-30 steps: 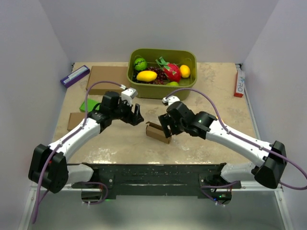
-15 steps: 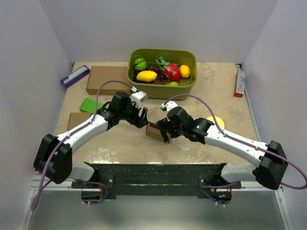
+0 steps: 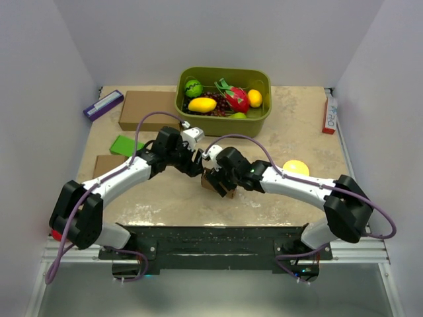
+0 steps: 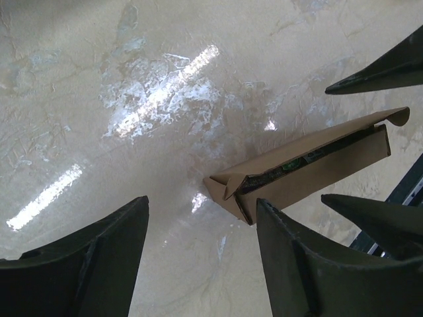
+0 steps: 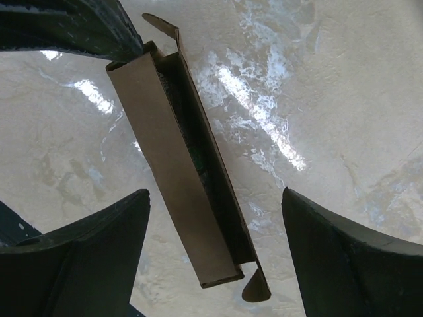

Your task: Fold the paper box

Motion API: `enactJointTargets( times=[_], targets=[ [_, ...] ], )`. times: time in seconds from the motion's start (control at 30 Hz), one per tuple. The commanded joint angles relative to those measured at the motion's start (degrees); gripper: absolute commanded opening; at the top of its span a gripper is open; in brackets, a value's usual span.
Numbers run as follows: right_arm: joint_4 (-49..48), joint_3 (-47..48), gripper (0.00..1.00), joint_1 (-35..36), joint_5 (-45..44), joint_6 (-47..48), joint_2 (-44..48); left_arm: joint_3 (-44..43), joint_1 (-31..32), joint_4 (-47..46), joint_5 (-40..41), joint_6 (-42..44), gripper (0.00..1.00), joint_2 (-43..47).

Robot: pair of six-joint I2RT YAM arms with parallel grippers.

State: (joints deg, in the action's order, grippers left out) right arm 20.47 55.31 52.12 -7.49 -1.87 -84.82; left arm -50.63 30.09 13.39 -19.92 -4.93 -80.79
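Grippers of both arms meet over the middle of the counter [image 3: 165, 198], one on each side of the paper box [image 3: 218, 183]. We see the right gripper [image 5: 215, 192] spread wide, its fingers either side of the box's long body and touching nothing. The left gripper [image 4: 201, 201] is also spread, poised at one pointed end of the box, with no contact that we can see.

The box lies on the bare counter as a long, narrow sleeve. Its long walls are creased up, and it stands open along its length. A small tab sticks out loose at each end. We judge the task partly done. The lid needs closing and both ends need tucking shut.

Farther out, a green bin [image 3: 218, 125] of toy fruit sits at the far edge. A large brown carton [image 3: 147, 109] and a purple box [image 3: 102, 104] lie toward the far left corner. A green block [image 3: 122, 145] and a small carton [image 3: 102, 165] sit by the left edge. A yellow object [image 3: 295, 167] lies to the right. None of these crowds the box; the two arms themselves stand very close together.
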Motion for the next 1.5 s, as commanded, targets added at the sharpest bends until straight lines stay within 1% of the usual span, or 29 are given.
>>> enactJointTargets(
  times=[0.0, 0.1, 0.13, 0.27, 0.3, 0.4, 0.5, 0.9, 0.93, 1.1, 1.13, 1.23, 1.33, 1.47],
  targets=[
    [-2.36, 2.52, 0.73, 0.18, 1.42, 3.62, -0.52, -1.75, 0.06, -2.57, -1.17, -0.17, 0.68, -0.15],
    [-2.54, 2.35, 0.60, 0.18, 1.68, 3.98, -0.88, -2.19, -0.03, -3.10, -2.05, -0.17, 0.64, -0.42],
    [-2.54, 2.26, 0.54, 0.18, 1.69, 4.07, -0.88, -2.28, 0.06, -3.19, -2.22, -0.08, 0.62, -0.59],
    [-2.54, 2.17, 0.40, 0.18, 2.47, 4.86, -0.97, -2.10, -0.03, -3.10, -2.66, 0.53, 0.59, -0.15],
    [-2.54, 2.26, 0.34, 0.18, 3.00, 5.29, -1.05, -2.10, -0.03, -3.10, -2.75, 0.71, 0.59, 0.02],
    [-2.45, 2.35, 0.28, 0.18, 3.70, 6.08, -1.32, -1.49, -0.03, -3.80, -3.02, 0.89, 0.57, 0.99],
    [-2.36, 2.26, 0.26, 0.18, 4.32, 6.88, -1.49, -1.40, 0.06, -4.25, -3.81, 1.06, 0.56, 0.90],
    [-2.36, 2.52, 0.27, 0.18, 5.82, 7.32, -2.20, -2.19, 0.85, -5.74, -4.16, 1.76, 0.46, -0.33],
    [-2.19, 2.52, 0.27, 0.18, 5.82, 7.32, -2.28, -2.19, 1.11, -5.91, -4.07, 1.85, 0.44, -0.42],
    [-2.45, 2.17, 0.27, 0.18, 6.17, 7.32, -1.85, -2.45, 1.38, -5.92, -4.42, 1.85, 0.40, -1.64],
    [-2.45, 2.08, 0.27, 0.18, 6.25, 7.32, -1.76, -2.54, 1.38, -5.83, -4.42, 1.85, 0.35, -1.82],
    [-2.54, 1.91, 0.27, 0.18, 6.25, 7.23, -1.84, -2.45, 1.55, -5.65, -3.55, 1.76, 0.30, -1.91],
    [-2.63, 1.82, 0.27, 0.09, 6.34, 7.23, -1.84, -2.46, 1.47, -5.74, -3.46, 1.59, 0.29, -2.09],
    [-2.72, 1.73, 0.27, 0.18, 6.26, 7.14, -2.02, -2.54, 1.64, -5.83, -3.81, 1.33, 0.24, -2.17]
  ],
)
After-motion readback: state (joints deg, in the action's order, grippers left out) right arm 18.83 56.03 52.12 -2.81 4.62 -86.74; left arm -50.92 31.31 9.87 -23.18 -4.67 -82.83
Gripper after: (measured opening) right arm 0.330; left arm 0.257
